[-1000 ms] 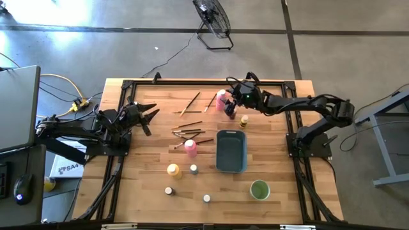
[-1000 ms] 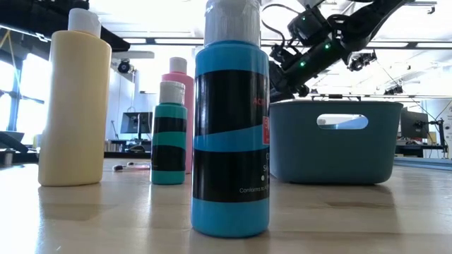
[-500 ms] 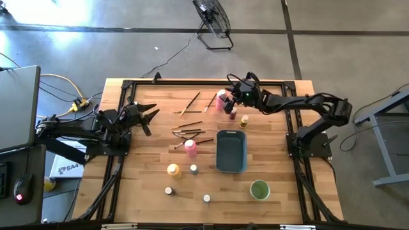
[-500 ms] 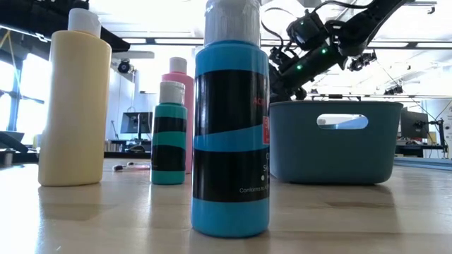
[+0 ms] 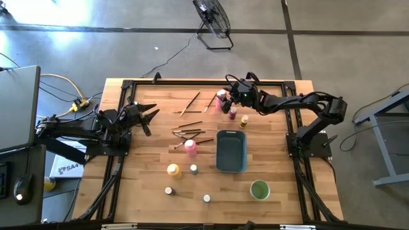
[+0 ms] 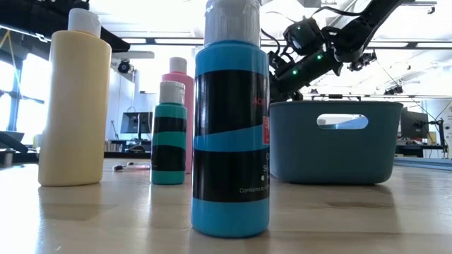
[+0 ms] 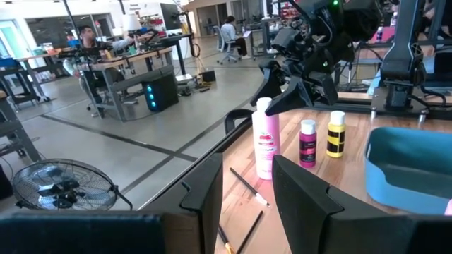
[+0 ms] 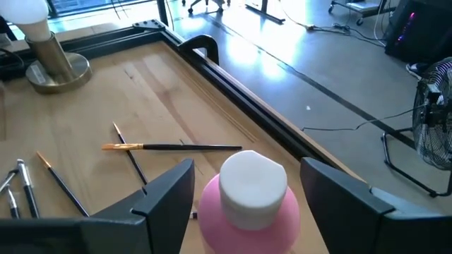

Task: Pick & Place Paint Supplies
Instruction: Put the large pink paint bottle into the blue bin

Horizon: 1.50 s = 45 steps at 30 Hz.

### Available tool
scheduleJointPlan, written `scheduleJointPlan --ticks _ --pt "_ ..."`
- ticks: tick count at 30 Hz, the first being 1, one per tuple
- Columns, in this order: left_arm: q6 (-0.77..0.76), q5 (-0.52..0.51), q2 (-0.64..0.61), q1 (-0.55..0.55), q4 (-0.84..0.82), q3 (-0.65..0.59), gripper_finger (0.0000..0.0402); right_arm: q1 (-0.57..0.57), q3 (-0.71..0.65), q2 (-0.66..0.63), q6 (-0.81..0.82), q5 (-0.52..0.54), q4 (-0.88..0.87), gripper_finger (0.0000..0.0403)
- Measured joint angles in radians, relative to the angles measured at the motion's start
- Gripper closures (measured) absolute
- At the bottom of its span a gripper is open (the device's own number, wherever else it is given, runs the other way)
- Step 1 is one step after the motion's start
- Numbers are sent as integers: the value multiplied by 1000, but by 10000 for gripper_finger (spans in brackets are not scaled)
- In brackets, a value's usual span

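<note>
A pink squeeze bottle (image 5: pixel 221 99) with a white cap (image 8: pixel 253 185) stands upright on the table near the far edge. My right gripper (image 5: pixel 225 96) is open, one finger (image 8: pixel 166 192) on each side of the bottle's top, and I see no touch. Two small jars (image 5: pixel 233 112) (image 5: pixel 243 119) stand just beside it. Thin brushes (image 5: pixel 190 132) lie scattered at mid-table. A second pink bottle (image 5: pixel 190 147), a yellow bottle (image 5: pixel 173 170) and small jars (image 5: pixel 193 168) stand nearer. My left gripper (image 5: pixel 152 115) waits open at the table's left, holding nothing.
The blue-grey tray (image 5: pixel 218 152) sits right of centre, with the green cup (image 5: pixel 259 189) toward the near right. A black frame (image 5: pixel 204 82) runs along the table's far edge, close behind the pink bottle. Three more brushes (image 5: pixel 190 102) lie left of that bottle.
My right gripper has edged a little toward the table's left, over the far pink bottle, and has uncovered the small jar beside it. Its fingers stay open.
</note>
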Motion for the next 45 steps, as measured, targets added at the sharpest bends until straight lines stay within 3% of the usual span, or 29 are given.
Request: scheduleJointPlan --ticks 20,35,45 --pt "0 0 0 0 -2 0 281 0 0 0 0 0 1 154" --pt "0 0 0 0 -8 0 281 0 0 0 0 0 0 286" --pt "0 0 0 0 -7 0 281 0 0 0 9 0 -4 258"
